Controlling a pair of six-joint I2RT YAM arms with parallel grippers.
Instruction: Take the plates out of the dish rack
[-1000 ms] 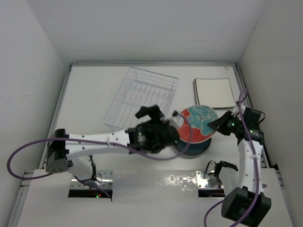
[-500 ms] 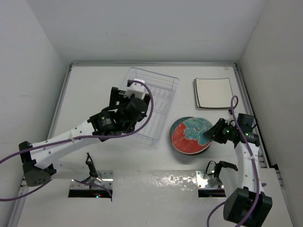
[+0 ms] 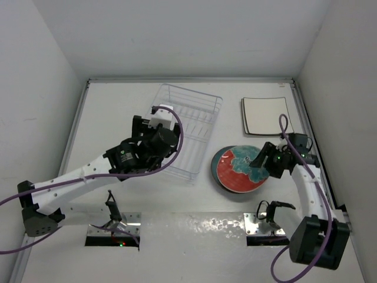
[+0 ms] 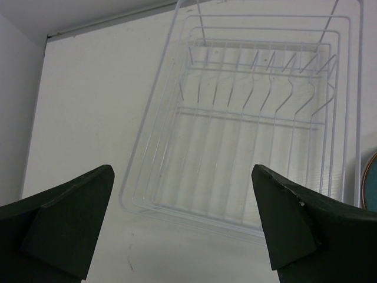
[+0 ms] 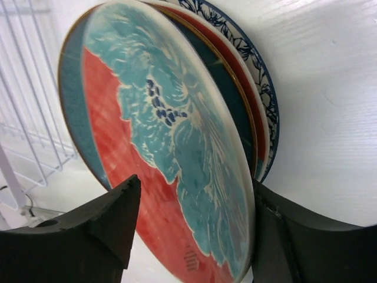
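The white wire dish rack (image 3: 187, 124) stands with no plates in it; the left wrist view looks down its prongs (image 4: 253, 112). My left gripper (image 3: 155, 135) hovers over the rack's near left part, open (image 4: 182, 171) with nothing between its fingers. A red-and-teal floral plate (image 3: 238, 171) lies on top of a stack of round plates right of the rack. My right gripper (image 3: 261, 159) is at its right rim, open, jaws either side of that plate (image 5: 177, 153). A blue floral plate (image 5: 266, 103) lies lowest in the stack. Square cream plates (image 3: 266, 115) sit at the back right.
White walls close in the table on the left, back and right (image 3: 330, 88). The right arm's cable (image 3: 285, 127) loops just in front of the square plates. The stack's edge shows at the right of the left wrist view (image 4: 371, 183).
The right gripper lowered the red-and-teal plate, still tilted, onto the stack and opened. The left arm swung away from the plates, back over the rack.
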